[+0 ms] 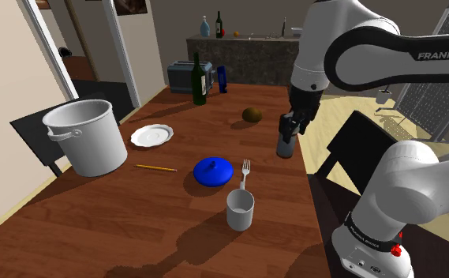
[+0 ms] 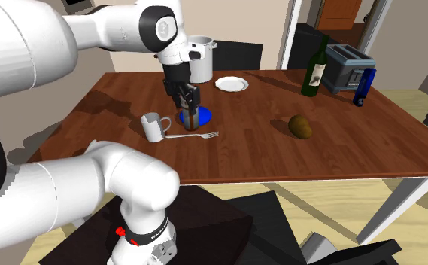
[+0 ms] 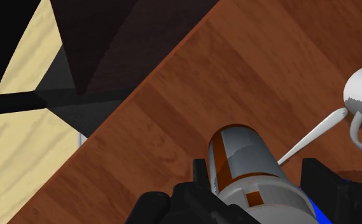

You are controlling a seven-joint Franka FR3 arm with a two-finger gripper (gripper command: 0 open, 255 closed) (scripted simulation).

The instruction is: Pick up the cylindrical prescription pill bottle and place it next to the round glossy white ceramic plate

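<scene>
The pill bottle [image 1: 286, 145] is a grey cylinder with orange-brown bands [image 3: 239, 158], and it stands upright in my gripper [image 1: 289, 130]. The black fingers [image 3: 200, 175] are shut on its upper part from both sides. It hangs close over the wooden table [image 1: 120, 229] near the edge at the shoulder view's right; I cannot tell whether its base touches the wood. In the second exterior view the bottle [image 2: 190, 123] shows in front of the blue lid. The round white plate [image 1: 151, 135] [image 2: 231, 83] lies far across the table, beside the big pot.
A large grey pot [image 1: 86, 134] stands next to the plate. A blue lid [image 1: 213, 170], fork [image 1: 245, 170], white mug [image 1: 241, 209] and pencil [image 1: 155, 167] lie mid-table. A wine bottle [image 1: 200, 79], toaster [image 1: 181, 77], blue bottle [image 1: 222, 79] and brown round fruit [image 1: 252, 114] sit at the back. A dark chair [image 1: 364, 142] stands by the edge.
</scene>
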